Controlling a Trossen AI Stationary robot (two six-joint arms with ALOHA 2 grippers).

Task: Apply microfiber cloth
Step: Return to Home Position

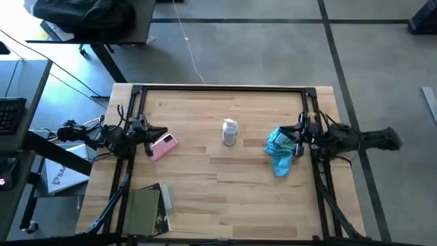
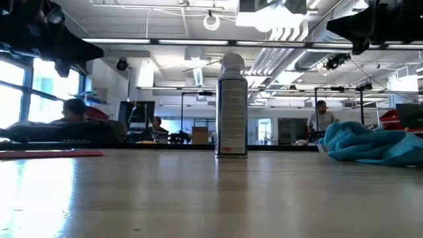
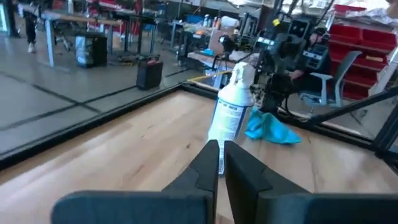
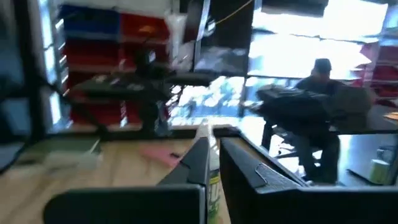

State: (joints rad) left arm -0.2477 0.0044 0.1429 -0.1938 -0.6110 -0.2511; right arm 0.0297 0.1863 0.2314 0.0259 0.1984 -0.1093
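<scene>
You had the microfiber cloth (image 1: 280,152) lying crumpled on the right part of the table (image 1: 225,184), a turquoise heap just left of the right arm's frame post. Nothing was gripping it. The low view showed it resting flat on the wood, well to the right of the white spray bottle (image 1: 229,132).

Your right gripper (image 4: 213,149) hung above the cloth's right edge, raised clear of it. Its two dark fingers were drawn close together with only a thin slit between them, and they pinched nothing. It pointed left across the table toward the bottle and the left arm.

Your left gripper (image 3: 221,155) was at the left side of the table, lifted off the surface beside the far edge of the pink cellphone (image 1: 162,146). Its fingers were pressed together and empty. It faced right, toward the bottle, with the cloth beyond it.

The bottle stood upright near the middle of the table, between phone and cloth and apart from both. The phone lay flat and at an angle. A flat olive-green object (image 1: 147,208) sat at the near left corner, well apart from everything else.
</scene>
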